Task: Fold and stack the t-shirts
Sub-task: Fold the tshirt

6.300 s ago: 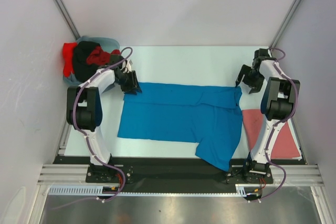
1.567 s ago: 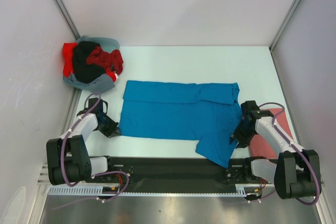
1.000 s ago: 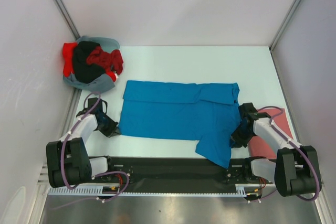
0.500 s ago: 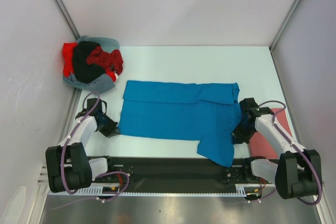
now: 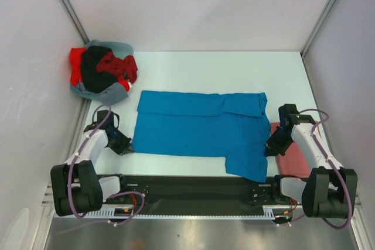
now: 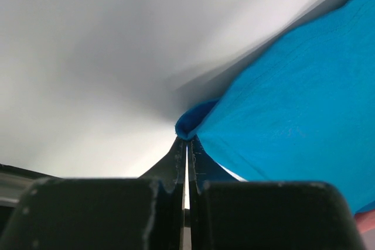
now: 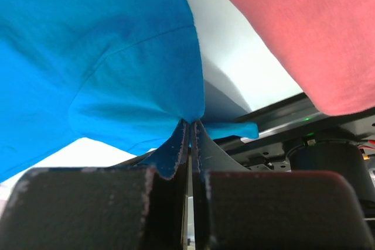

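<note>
Left wrist: blue t-shirt (image 6: 293, 98) corner in tool (image 6: 187, 140).

No legible text — none anywhere.

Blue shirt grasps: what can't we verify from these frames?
Left wrist: how much of the blue t-shirt is pinched; the left gripper covers it.
Right wrist: same at the right gripper.
Top: the pinkish-red shirt outline, crossed by the right arm.
Top: shirt count in the corner pile; layers overlap.
</note>
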`<state>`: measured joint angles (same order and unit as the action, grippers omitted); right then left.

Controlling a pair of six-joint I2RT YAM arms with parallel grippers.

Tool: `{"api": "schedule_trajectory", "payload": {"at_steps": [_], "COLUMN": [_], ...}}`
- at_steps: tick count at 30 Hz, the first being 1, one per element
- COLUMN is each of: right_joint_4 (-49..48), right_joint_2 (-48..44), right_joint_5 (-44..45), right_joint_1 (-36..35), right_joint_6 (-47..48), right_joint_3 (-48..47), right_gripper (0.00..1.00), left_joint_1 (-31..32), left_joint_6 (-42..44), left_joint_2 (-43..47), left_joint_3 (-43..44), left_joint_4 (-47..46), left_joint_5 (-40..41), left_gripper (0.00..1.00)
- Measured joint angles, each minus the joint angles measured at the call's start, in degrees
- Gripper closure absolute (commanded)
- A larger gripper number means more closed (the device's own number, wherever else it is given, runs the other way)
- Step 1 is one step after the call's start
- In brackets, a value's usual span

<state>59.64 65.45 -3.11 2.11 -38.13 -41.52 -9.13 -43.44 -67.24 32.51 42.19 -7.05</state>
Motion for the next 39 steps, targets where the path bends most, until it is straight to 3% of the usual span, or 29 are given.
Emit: {"api": "schedule_trajectory", "payload": {"at_steps": [22,33,39], "right_joint_4": [-6.1,-7.3,-8.2], "right_joint_2": [22.7,32.2,36.7], "right_joint_5": [-6.3,-7.0,-7.6], "right_joint_1": [2.9,3.8,4.1], "right_joint_6": [11.3,12.7,12.8], "right_joint_3": [-20.0,-28.6,-31.4], "right_gripper": [1.0,1.0,1.0], "left_joint_1": [3.5,3.5,3.6], "left_joint_6": [2.5,3.0,3.0], "left_joint_2": [-11.4,-22.7,-28.7], "left_joint_3": [18.0,29.5,31.1], "left_joint_4": [0.9,-0.2,-1.4], "left_joint_5": [-4.0,-4.3,-5.1], "left_gripper": [1.0,1.0,1.0]}}
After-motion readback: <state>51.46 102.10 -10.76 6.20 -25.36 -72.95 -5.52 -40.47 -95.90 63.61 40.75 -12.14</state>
